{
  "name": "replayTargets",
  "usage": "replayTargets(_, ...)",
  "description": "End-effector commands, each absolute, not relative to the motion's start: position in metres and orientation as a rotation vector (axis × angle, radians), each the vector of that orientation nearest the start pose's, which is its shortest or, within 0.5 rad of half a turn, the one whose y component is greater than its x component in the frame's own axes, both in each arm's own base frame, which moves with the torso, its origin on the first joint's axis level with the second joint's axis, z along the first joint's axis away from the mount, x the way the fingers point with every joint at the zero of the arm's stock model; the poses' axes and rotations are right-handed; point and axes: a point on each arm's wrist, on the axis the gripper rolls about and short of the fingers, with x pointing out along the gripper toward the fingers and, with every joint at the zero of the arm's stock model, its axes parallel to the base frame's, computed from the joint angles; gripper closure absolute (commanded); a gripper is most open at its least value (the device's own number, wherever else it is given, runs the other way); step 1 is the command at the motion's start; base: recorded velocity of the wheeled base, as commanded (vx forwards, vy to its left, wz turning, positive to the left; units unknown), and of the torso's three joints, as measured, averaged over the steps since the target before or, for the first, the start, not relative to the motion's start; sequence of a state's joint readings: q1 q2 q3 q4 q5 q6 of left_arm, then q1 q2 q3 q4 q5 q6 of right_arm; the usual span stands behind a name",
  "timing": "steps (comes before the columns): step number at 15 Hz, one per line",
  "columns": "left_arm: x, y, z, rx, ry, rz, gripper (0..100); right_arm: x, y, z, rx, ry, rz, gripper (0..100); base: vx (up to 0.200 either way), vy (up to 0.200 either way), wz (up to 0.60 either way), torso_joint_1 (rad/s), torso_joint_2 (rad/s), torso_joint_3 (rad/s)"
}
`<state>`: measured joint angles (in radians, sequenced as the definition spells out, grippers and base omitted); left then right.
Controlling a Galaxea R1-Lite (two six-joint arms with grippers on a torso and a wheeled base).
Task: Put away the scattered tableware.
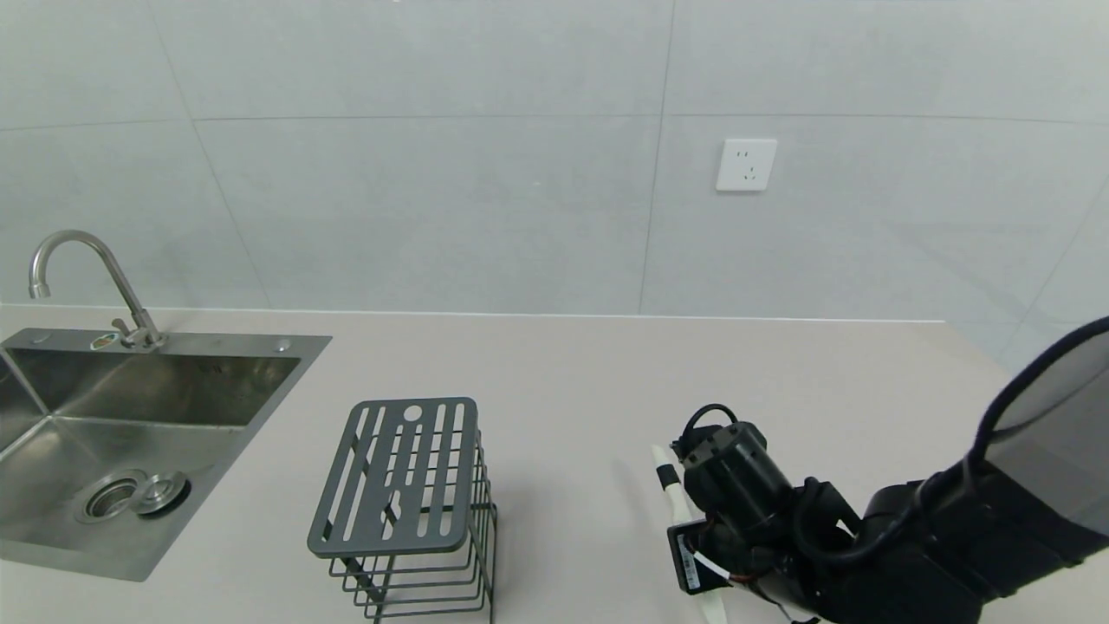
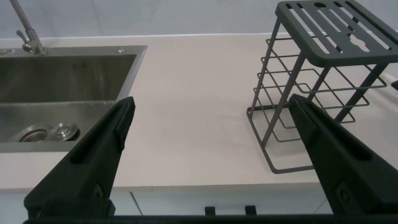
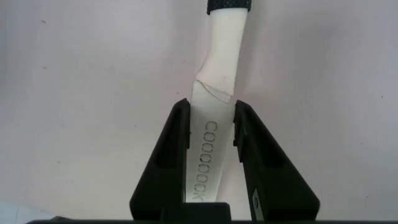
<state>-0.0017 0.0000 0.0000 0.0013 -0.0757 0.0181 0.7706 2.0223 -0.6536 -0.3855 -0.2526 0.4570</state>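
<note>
— Pale counter point(image 1: 563, 381) under a grey tiled wall point(image 1: 433, 173): how far along is the tidying?
— Barely begun, I'd judge. The slots of the rack point(image 1: 398, 472) look unfilled. The one piece of tableware in sight, a white knife point(image 1: 674, 501), lies well to the right of the rack.
— Is it gripped?
— The right gripper point(image 3: 211, 106) is drawn narrow, its fingers point(image 3: 177, 143) hugging both sides of the blade. Whether the knife has left the counter, I cannot tell.
— And the other arm?
— The left gripper point(image 2: 211, 99) is spread wide and holds nothing. It hangs off the counter's front edge, facing the stretch between the rack and the sink point(image 1: 286, 347).
— Room to move?
— Open counter lies between knife and rack, so the carry looks unobstructed. The sink's rim is left of the rack, and the counter's front edge runs close by the rack's near side.
</note>
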Motion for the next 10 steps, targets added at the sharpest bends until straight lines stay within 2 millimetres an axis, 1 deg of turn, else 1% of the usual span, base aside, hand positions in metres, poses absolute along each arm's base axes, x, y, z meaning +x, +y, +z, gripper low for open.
replayTargets(1, -0.023, -0.002, 0.075, 0.018, -0.001, -0.078, 0, 0.209, 0.200, 0.054, -0.040, 0.858, 0.328, 100, 0.000, 0.000, 0.00, 0.000, 0.00, 0.000)
replayTargets(3, -0.023, -0.002, 0.075, 0.018, -0.001, -0.078, 0, 0.205, 0.203, 0.063, -0.035, 0.796, 0.382, 100, 0.000, 0.000, 0.00, 0.000, 0.00, 0.000)
replayTargets(5, -0.023, -0.002, 0.075, 0.017, -0.001, -0.081, 0, 0.202, 0.208, 0.072, 0.029, 0.654, 0.558, 100, 0.000, 0.000, 0.00, 0.000, 0.00, 0.000)
replayTargets(6, -0.023, -0.002, 0.075, 0.017, -0.001, -0.081, 0, 0.202, 0.208, 0.072, 0.029, 0.654, 0.558, 100, 0.000, 0.000, 0.00, 0.000, 0.00, 0.000)
replayTargets(7, -0.023, -0.002, 0.075, 0.015, -0.001, -0.081, 0, 0.200, 0.204, 0.077, 0.045, 0.502, 0.710, 100, 0.000, 0.000, 0.00, 0.000, 0.00, 0.000)
replayTargets(8, -0.023, -0.002, 0.075, 0.017, -0.001, -0.081, 0, 0.199, 0.200, 0.076, 0.044, 0.464, 0.753, 100, 0.000, 0.000, 0.00, 0.000, 0.00, 0.000)
replayTargets(10, -0.023, -0.002, 0.076, 0.017, -0.002, -0.083, 0, 0.198, 0.199, 0.078, 0.049, 0.432, 0.817, 100, 0.000, 0.000, 0.00, 0.000, 0.00, 0.000)
